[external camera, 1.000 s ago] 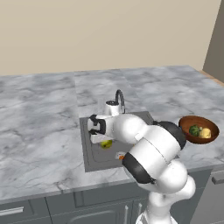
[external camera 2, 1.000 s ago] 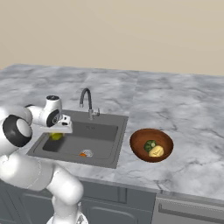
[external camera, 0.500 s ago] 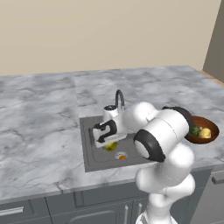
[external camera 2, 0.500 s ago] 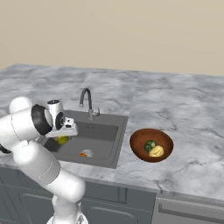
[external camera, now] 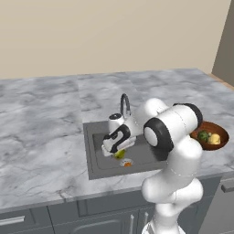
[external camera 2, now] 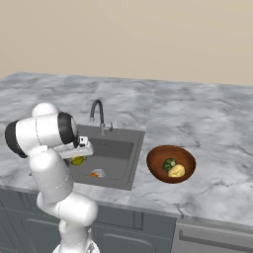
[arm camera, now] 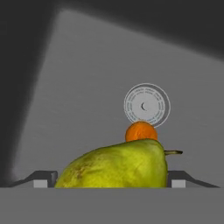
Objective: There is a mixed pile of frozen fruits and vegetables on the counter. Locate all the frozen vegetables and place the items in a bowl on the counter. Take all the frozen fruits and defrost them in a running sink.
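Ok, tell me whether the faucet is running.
Cannot tell for sure. No stream shows below the faucet spout, and the sink floor around the drain looks dry.

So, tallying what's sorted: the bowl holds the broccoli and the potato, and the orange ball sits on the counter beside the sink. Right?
Not quite. The bowl does hold the broccoli and the potato, but the orange ball lies inside the sink, near the drain, as the hand view shows.

A rendered home kitchen: a grey-white marbled surface point(external camera: 41, 119) runs along a beige wall, with a dark sink point(external camera: 98, 160) and curved faucet point(external camera: 124, 103) set into it, dark grey cabinets point(external camera: 91, 215) beneath the sink, and a bowl point(external camera 2: 159, 168) of produce beside the sink.
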